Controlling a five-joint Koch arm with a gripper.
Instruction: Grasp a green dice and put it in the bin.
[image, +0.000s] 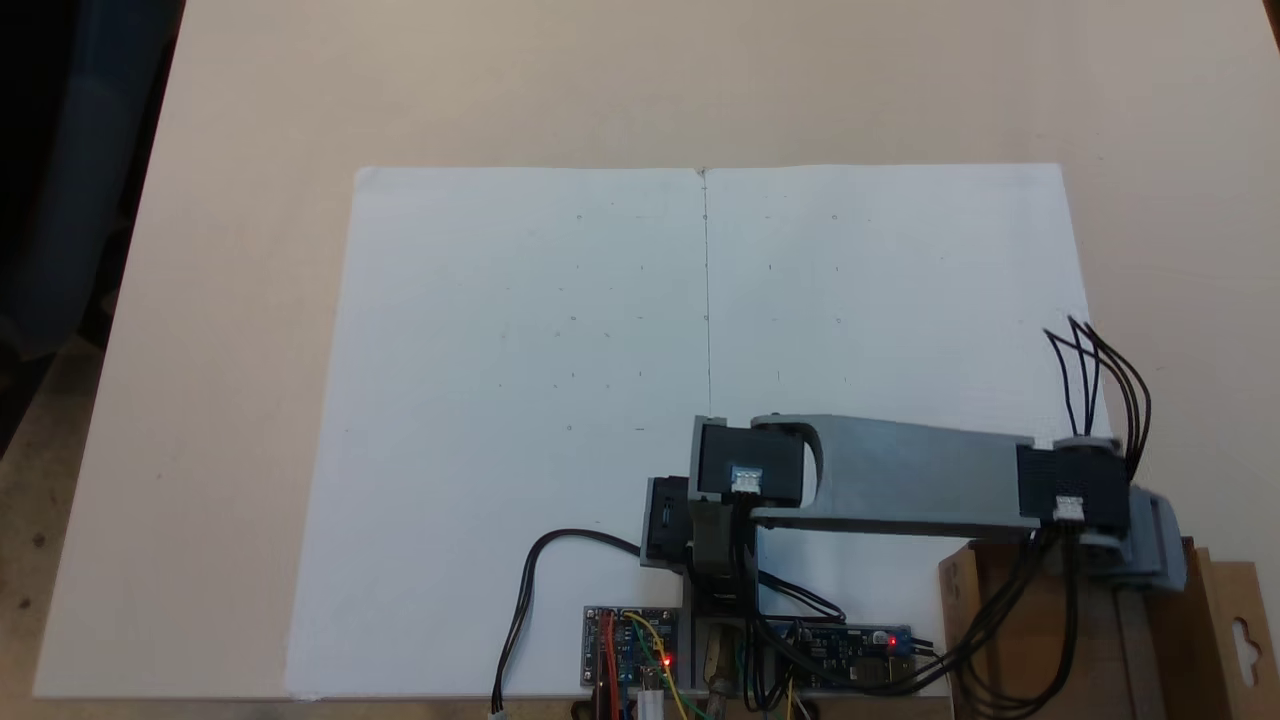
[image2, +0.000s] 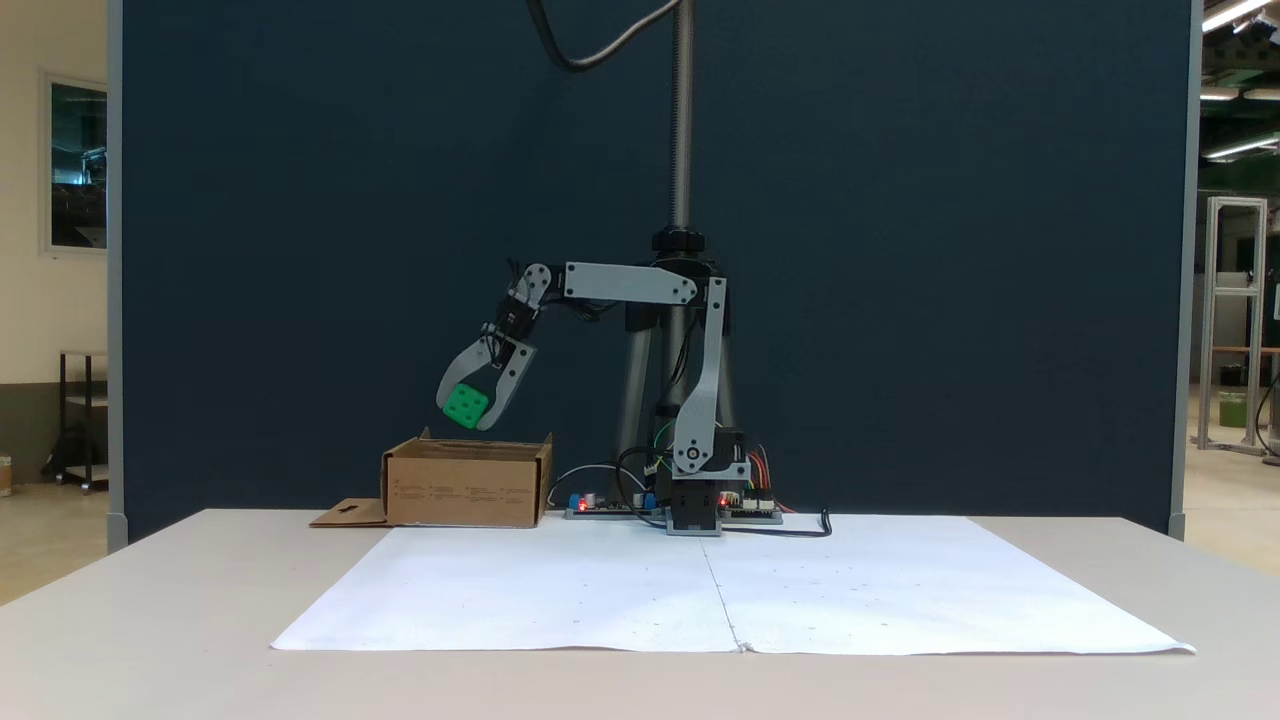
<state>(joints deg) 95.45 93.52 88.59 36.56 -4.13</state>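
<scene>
Grey gripper (image2: 468, 408) clamped on small bright green plastic dice (image2: 466, 405), held above brown cardboard bin (image2: 466, 487). Dice likely light, rigid, smooth-faced; flat opposite faces give best hold. Could slip if pinch loosens.

White paper sheets (image: 560, 400) (lightly dotted) cover the beige table (image: 250, 120)

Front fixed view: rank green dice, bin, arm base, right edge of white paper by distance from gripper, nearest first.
From the gripper:
1. green dice, held between its fingers.
2. bin, directly below it.
3. arm base, to the right on the table.
4. white paper, its right edge far right.
</scene>
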